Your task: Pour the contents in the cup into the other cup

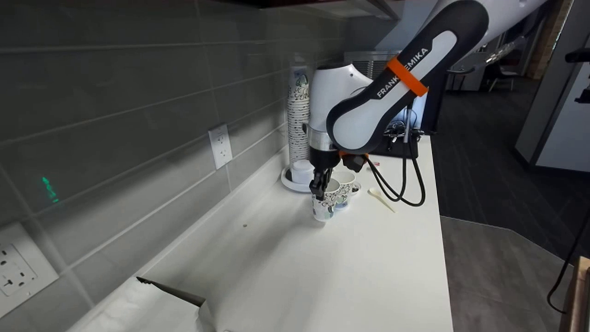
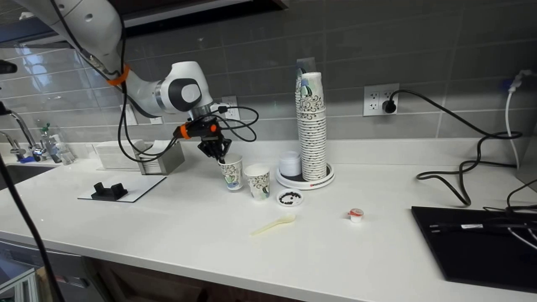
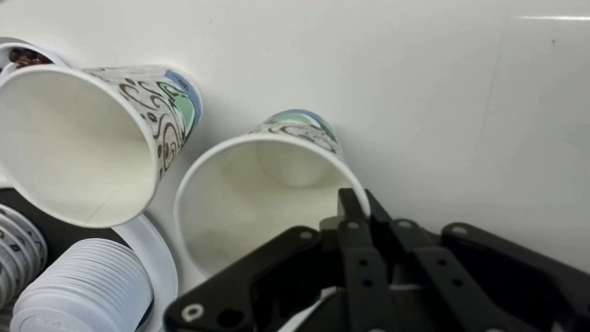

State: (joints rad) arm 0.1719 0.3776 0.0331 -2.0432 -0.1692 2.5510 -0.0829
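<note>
Black jointed hand (image 3: 362,203) pinches a tapered, swirl-printed paper cup (image 3: 258,193).

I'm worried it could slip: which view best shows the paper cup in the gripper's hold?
The wrist view: it looks into the gripped paper cup and shows the gripper straddling its rim, one finger inside, one outside. Both exterior views show mainly its patterned outside, with the gripper covering part of the rim.

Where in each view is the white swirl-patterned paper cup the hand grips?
In an exterior view: the white paper cup, in the hand, right of and below centre.
In an exterior view: the cup, left of and below centre.
In the wrist view: the cup, near centre, its rim gripped.
Landmark in all three: stack of white round plastic lids.
</note>
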